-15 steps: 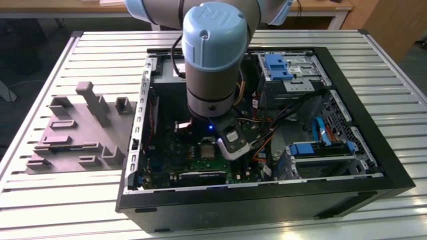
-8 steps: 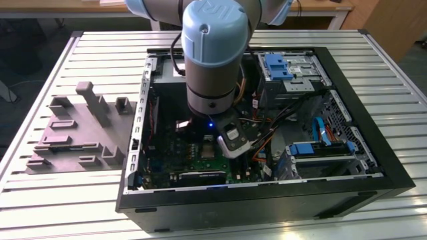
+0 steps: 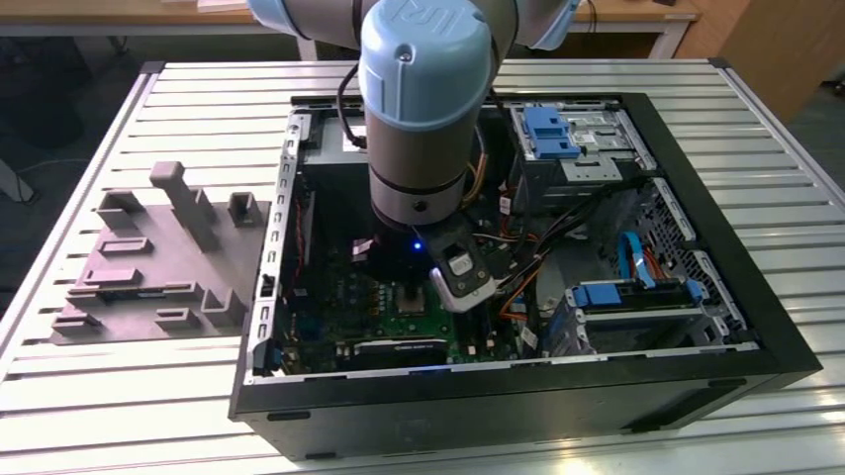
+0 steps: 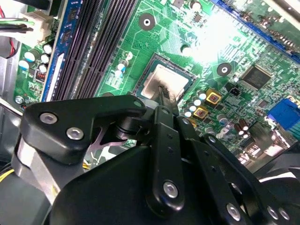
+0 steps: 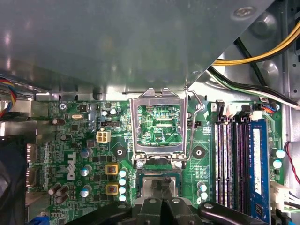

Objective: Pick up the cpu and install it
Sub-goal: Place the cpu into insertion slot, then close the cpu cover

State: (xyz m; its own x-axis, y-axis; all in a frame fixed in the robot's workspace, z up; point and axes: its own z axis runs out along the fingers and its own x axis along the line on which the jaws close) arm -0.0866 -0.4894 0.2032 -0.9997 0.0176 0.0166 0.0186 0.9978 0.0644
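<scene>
We see the gripper (image 4: pixel 163 93) pointing straight down at the green motherboard (image 4: pixel 220 42). Its tip touches the cpu (image 4: pixel 172 77), which lies flat in its socket. The gripper is nearly shut, but we cannot tell whether it grips the chip. In the first wrist view the gripper (image 5: pixel 158 185) covers the middle of the cpu (image 5: pixel 147 185). Just beside the socket the hinged metal load plate (image 5: pixel 158 93) stands open, with its wire lever (image 5: pixel 192 131) alongside. The black memory slots (image 5: pixel 234 159) run near the socket on one side.

In the exterior view the arm (image 3: pixel 422 119) drops vertically into the open computer case (image 3: pixel 739 327), in the half towards the exterior view's left. Cables (image 3: pixel 528 267) hang just beside the wrist on the exterior view's right. Beyond them are the drive cages with blue latches (image 3: pixel 548 134). The case stands on a slatted table (image 3: pixel 119 406). A grey fixture block (image 3: pixel 145 277) lies outside the case, on the exterior view's left.
</scene>
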